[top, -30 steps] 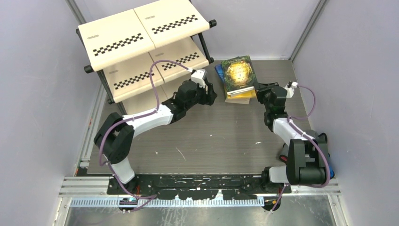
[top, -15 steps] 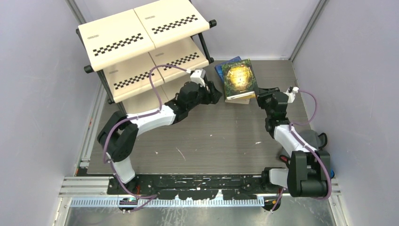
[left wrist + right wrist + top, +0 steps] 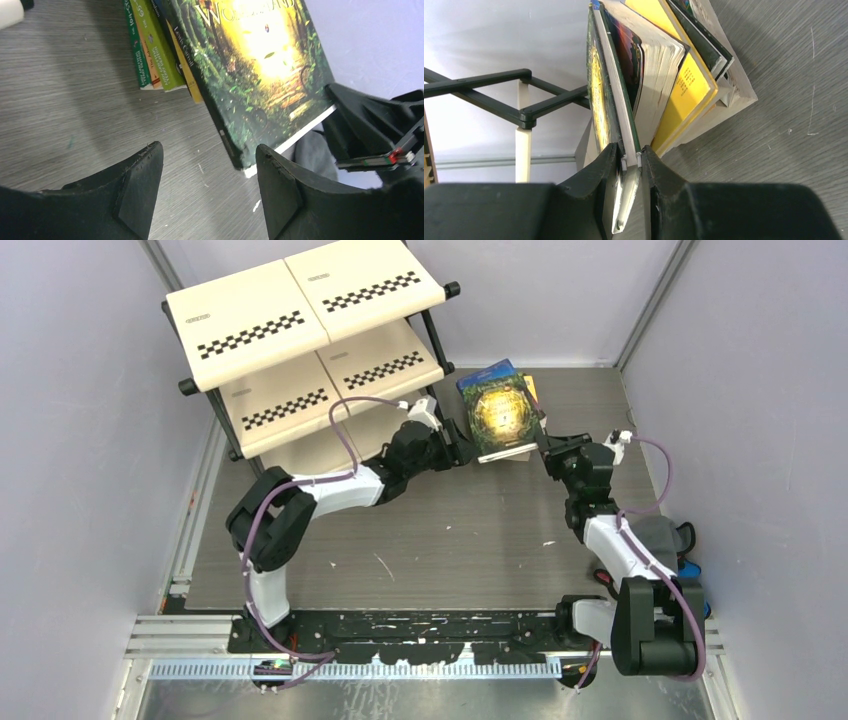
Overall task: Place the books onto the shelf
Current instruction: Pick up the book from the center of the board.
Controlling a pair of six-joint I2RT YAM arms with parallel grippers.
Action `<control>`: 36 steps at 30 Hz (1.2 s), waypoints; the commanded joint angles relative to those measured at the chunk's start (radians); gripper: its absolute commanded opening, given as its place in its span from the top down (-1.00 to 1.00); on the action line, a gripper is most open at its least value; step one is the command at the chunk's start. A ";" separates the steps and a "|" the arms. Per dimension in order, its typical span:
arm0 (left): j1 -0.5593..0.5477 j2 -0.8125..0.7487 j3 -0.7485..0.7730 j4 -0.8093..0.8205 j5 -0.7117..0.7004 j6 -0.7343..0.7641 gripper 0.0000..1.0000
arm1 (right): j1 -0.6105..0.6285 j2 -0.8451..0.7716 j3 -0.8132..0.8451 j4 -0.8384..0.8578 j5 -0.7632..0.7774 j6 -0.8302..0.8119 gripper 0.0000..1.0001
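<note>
Top external view: the shelf (image 3: 250,310) stands at the far left corner of the table (image 3: 450,540), its cream panels sloping toward the arms. To its right, the left arm reaches across the table's middle. The left gripper (image 3: 458,452) sits just beside the near left corner of the green-and-gold book (image 3: 498,412).

In the left wrist view the left gripper (image 3: 209,147) has its fingers spread wide with nothing between them, only bare table and the book's lower corner just beyond the tips.

The green-and-gold book (image 3: 260,65) is tilted up off the table near the far edge, right of centre, cover facing up. It leans over the other books (image 3: 475,378), whose green and yellow spines (image 3: 160,55) lie flat on the table.

The right gripper (image 3: 548,447) holds the book by its right edge. The right wrist view shows the right gripper (image 3: 626,152) clamped on the whole thickness of the green-and-gold book (image 3: 596,100), with a yellow book (image 3: 684,85) fanned beside it.

A grey-and-blue bundle (image 3: 668,537) lies at the table's right edge, partly hidden by the right arm.
</note>
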 commanded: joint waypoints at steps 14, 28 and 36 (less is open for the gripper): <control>0.030 0.084 0.032 0.255 0.024 -0.193 -0.36 | -0.001 -0.042 -0.037 0.013 -0.070 -0.015 0.94; 0.044 0.188 0.071 0.418 0.099 -0.282 -0.20 | -0.002 -0.028 -0.041 0.035 -0.105 0.006 0.94; 0.044 0.146 0.027 0.453 0.102 -0.268 0.05 | -0.002 -0.040 -0.049 0.019 -0.113 -0.001 0.94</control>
